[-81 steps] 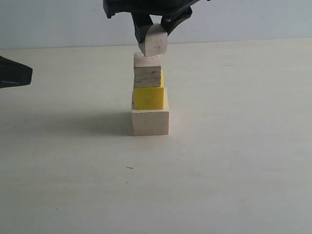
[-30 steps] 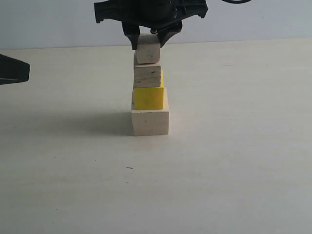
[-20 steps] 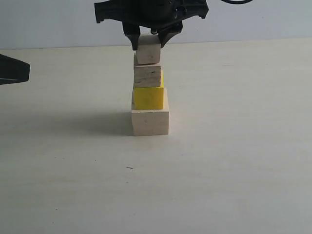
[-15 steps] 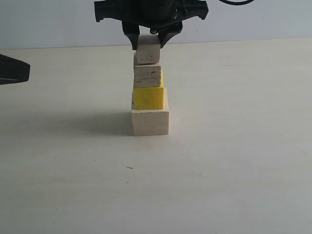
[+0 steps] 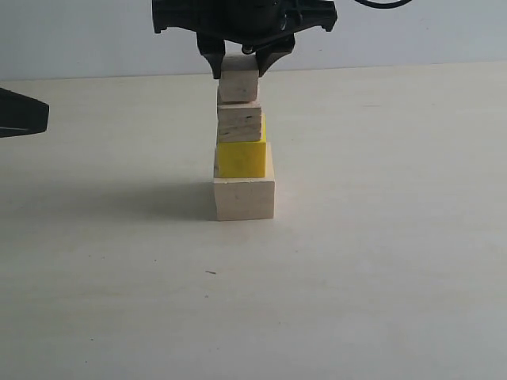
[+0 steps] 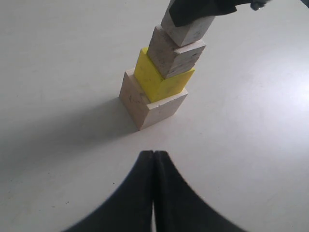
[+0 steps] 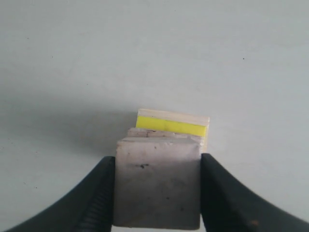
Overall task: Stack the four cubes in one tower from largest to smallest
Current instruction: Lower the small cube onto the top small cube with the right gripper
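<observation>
So the right fingers (image 7: 96, 203) are clamped on two opposite sides of the smallest tan cube (image 7: 157, 181), no gap showing on either side. They grip high up on it, which makes sense: the bottom face is left free to land, and nothing black pokes down to knock the layer below.

That cube is at the very top of the tower (image 5: 242, 138), resting on (or at least right down against) the layered plywood cube (image 5: 240, 124). I can't tell whether it's sitting perfectly flat. Below that are the yellow cube (image 5: 242, 158) and then the big pale wood cube (image 5: 244, 198) as the base, standing on the bench (image 5: 380, 261). So the order is right, biggest to smallest going up. The upper three aren't centred on the base, though; they all crowd toward the same edge of it. It looks stable enough, but I'd guess letting go needs to be gentle and straight, since a sideways drag could shift the upper cubes.

The left fingers (image 6: 140, 193) are pressed together with nothing in them, parked well apart from the tower on the left arm's side and pointing at it. That's probably just to stay clear of the stack.

No containers anywhere, no box, tray or bin, so nothing is inside anything. I'd call it basically done bar the release.
</observation>
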Controlling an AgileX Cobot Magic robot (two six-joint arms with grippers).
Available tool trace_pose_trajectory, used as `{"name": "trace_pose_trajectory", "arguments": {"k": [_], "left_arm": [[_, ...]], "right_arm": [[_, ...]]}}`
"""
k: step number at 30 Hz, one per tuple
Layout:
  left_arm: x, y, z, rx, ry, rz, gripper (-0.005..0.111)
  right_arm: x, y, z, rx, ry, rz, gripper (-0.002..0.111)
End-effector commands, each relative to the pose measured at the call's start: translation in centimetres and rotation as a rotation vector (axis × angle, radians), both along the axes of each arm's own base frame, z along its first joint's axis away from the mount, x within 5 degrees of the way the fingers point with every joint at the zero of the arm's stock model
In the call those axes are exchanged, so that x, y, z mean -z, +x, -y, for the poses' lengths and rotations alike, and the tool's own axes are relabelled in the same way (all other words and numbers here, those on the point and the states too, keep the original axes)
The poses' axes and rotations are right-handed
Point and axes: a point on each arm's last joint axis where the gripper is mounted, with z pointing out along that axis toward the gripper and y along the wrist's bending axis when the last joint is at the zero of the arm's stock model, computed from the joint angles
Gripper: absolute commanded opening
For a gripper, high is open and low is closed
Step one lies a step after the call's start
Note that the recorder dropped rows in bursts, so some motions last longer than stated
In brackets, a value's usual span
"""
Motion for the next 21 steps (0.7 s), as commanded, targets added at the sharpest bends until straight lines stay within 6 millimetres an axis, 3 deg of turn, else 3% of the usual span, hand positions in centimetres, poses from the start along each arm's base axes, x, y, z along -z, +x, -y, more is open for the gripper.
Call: {"name": "trace_pose_trajectory", "arguments": {"k": [1, 21], "left_arm": [[-0.05, -0.16, 0.01, 0.003, -0.007, -0.001, 0.0], [-0.05, -0.18, 0.03, 0.004, -0.009, -0.003, 0.0]], "right_arm": [[-0.25, 0.0, -0.02, 0.002, 0.004, 0.009, 0.042], [-0.21, -0.06, 0.04, 0.008, -0.001, 0.001, 0.042]]}}
